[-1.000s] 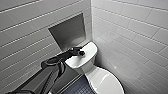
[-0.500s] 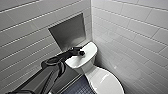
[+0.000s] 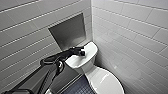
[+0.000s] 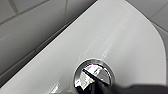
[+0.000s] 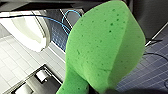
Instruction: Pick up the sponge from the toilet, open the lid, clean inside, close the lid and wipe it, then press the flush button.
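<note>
The white toilet (image 3: 105,80) stands in the tiled corner with its lid (image 3: 103,77) down. My left arm reaches in over the tank top (image 3: 87,58), and my left gripper (image 3: 82,53) is shut with its tip down at the middle of it. In the left wrist view the dark tip (image 4: 100,88) rests on the shiny round flush button (image 4: 94,74). My right gripper (image 5: 98,90) is shut on the bright green sponge (image 5: 102,50), which is bent in the grip. The toilet (image 5: 27,30) also appears behind it.
A recessed steel niche (image 3: 68,32) sits in the grey tiled wall just behind the tank. Tiled walls close in at the back and on the right. Dark blue floor tiles (image 3: 77,87) lie left of the bowl. A blue cable (image 5: 72,15) loops over the floor.
</note>
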`<state>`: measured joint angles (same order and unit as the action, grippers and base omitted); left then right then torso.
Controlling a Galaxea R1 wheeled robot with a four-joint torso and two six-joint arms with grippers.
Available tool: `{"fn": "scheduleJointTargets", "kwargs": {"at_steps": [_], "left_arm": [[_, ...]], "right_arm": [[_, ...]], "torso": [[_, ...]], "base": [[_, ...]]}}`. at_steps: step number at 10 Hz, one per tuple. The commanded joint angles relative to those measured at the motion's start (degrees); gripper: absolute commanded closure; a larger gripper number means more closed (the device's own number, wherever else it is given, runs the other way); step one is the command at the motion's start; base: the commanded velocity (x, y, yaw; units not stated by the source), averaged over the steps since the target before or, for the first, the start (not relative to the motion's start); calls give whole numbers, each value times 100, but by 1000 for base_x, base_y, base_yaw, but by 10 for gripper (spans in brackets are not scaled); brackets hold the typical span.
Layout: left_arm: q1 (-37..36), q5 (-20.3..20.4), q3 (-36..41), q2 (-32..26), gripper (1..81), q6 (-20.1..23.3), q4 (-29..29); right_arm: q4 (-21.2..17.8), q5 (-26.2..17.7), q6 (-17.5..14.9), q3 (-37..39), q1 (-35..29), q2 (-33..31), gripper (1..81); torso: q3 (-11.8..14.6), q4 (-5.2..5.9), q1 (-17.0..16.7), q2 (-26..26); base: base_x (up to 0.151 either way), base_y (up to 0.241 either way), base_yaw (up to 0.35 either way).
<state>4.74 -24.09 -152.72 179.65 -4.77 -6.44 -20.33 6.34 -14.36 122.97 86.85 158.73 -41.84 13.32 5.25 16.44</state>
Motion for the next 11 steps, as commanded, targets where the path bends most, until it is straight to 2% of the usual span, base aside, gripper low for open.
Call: {"fn": "scheduleJointTargets", "kwargs": {"at_steps": [1, 4, 7, 11], "left_arm": [[-953, -289, 419, 535, 811, 11, -209], [-655, -175, 252, 535, 811, 2, 72], [-127, 88, -284, 535, 811, 2, 740], [-161, 150, -381, 535, 811, 2, 749]], "right_arm": [[38, -572, -14, -169, 119, 55, 811], [47, -467, -23, -160, 171, 73, 811], [56, -370, -23, -160, 250, 82, 811], [47, -361, -23, -178, 242, 91, 811]], "torso": [[0, 0, 0, 0], [0, 0, 0, 0], [0, 0, -2, 0], [7, 0, -11, 7]], "base": [[0, 0, 0], [0, 0, 0], [0, 0, 0], [0, 0, 0]]}}
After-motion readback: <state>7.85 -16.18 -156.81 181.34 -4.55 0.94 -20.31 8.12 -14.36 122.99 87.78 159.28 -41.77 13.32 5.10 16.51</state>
